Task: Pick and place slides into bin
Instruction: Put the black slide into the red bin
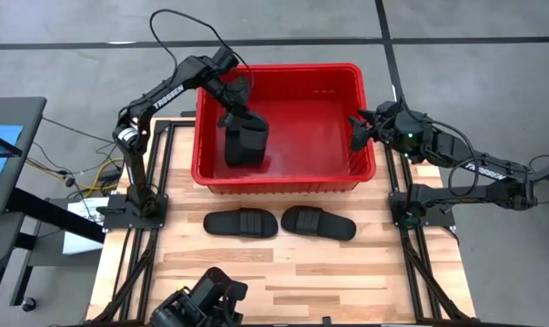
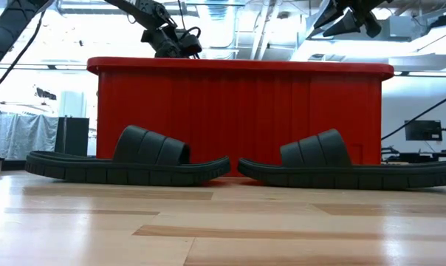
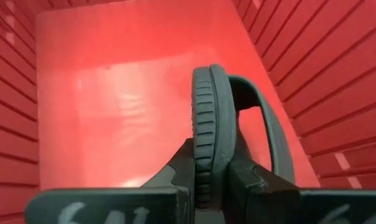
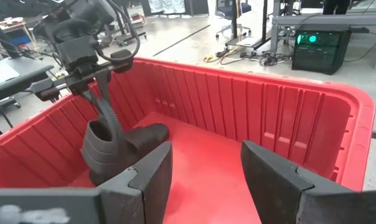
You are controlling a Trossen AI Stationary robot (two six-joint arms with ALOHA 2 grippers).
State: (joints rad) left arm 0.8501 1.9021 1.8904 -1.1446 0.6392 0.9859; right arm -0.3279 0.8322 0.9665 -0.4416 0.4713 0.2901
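The red bin (image 1: pixel 284 173) stands at the table's far middle. My left gripper (image 1: pixel 231 116) reaches down into the bin's left half and is shut on one black slide (image 1: pixel 245 141), seen edge-on in the left wrist view (image 3: pixel 206 112). My right gripper (image 1: pixel 358 132) is open and empty just inside the bin's right rim (image 4: pixel 206 162). Two more slides (image 1: pixel 241 222) (image 1: pixel 318 223) lie soles down on the table in front of the bin, also in the low view (image 2: pixel 134 159) (image 2: pixel 341 164). A fourth slide shows in the bin, beside the held one. My left gripper pinches the slide's sole (image 3: pixel 205 163) between its two fingers, near one end. One finger (image 3: pixel 175 171) lies on the underside, and the other (image 3: pixel 253 180) lies on the footbed, under the strap (image 3: pixel 272 134). The fingers point down. The slide stands on edge below them (image 4: pixel 104 146); whether its lower end touches the bin floor I cannot tell.
The bin's floor (image 1: pixel 315 136) is bare to the right of the held slide. A dark device (image 1: pixel 202 304) sits at the table's near edge. Bare wood (image 1: pixel 347 272) lies in front of the two slides.
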